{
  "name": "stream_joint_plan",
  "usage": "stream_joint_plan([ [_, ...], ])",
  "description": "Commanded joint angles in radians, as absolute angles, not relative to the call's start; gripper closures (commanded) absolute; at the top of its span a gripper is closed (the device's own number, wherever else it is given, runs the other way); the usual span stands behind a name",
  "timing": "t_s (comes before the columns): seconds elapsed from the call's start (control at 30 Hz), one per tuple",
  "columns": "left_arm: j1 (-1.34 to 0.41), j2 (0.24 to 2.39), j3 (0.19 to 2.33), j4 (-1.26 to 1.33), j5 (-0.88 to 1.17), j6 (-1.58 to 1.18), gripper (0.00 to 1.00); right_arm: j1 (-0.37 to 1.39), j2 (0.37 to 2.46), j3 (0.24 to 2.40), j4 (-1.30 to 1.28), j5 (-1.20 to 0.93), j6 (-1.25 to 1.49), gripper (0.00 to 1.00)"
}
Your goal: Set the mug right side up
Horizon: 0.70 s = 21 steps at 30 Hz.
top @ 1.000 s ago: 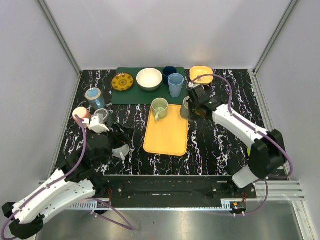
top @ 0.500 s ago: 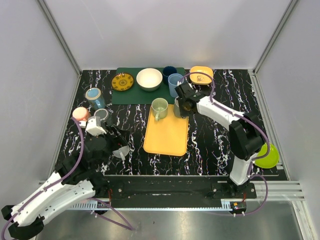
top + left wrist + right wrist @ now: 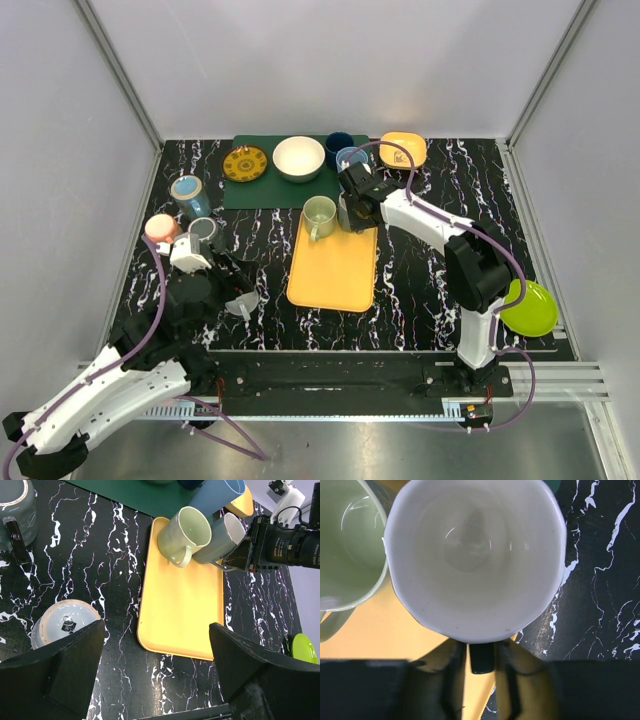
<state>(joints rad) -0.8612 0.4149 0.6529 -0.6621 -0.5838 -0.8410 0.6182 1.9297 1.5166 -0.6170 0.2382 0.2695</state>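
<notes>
right tool (image 3: 352, 212) clamped on the handle of the grey mug (image 3: 220, 540). Mug is mouth-up at the 1 o'clock corner of the yellow tray (image 3: 180, 610), with the green mug (image 3: 182, 530) just beside it at 9 o'clock. left tool (image 3: 157, 675) is spread wide over the tabletop (image 3: 100, 555), 8 o'clock of the tray.

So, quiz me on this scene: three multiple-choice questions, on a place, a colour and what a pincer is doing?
1. The pale green mug stands: A on the yellow tray; B on a shelf; C on the floor.
2. The plate beside the right arm is: A red; B lime green; C black.
3. The right pincer is: A open and empty; B shut on the handle of the grey mug; C out of sight.
Answers: A, it sits at the tray's far end; B, plainly lime; B, the handle sits in its grip.
</notes>
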Motion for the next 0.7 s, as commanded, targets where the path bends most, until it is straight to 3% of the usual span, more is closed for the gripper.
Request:
stream_joint_plan([
  [0.0, -0.857, 0.414, 0.689, -0.667, -0.614, -0.822, 0.13, 0.629, 1.876, 1.52, -0.583, 0.273, 0.267, 0.59],
  [0.1, -0.857, 0.431, 0.695, -0.669, -0.614, -0.819, 0.12, 0.629, 1.842, 1.505, -0.591, 0.282, 0.273, 0.41],
  [0.2, -0.857, 0.449, 0.713, -0.684, -0.62, -0.812, 0.12, 0.637, 1.792, 1.502, -0.606, 0.294, 0.282, 0.32],
  [0.43, -0.857, 0.52, 0.767, -0.813, -0.718, -0.862, 0.12, 0.649, 1.582, 1.49, -0.65, 0.293, 0.308, 0.25],
  [0.67, -0.857, 0.724, 0.732, -0.953, -0.703, -1.058, 0.15, 0.653, 1.249, 1.249, -0.546, 0.169, 0.379, 0.25],
])
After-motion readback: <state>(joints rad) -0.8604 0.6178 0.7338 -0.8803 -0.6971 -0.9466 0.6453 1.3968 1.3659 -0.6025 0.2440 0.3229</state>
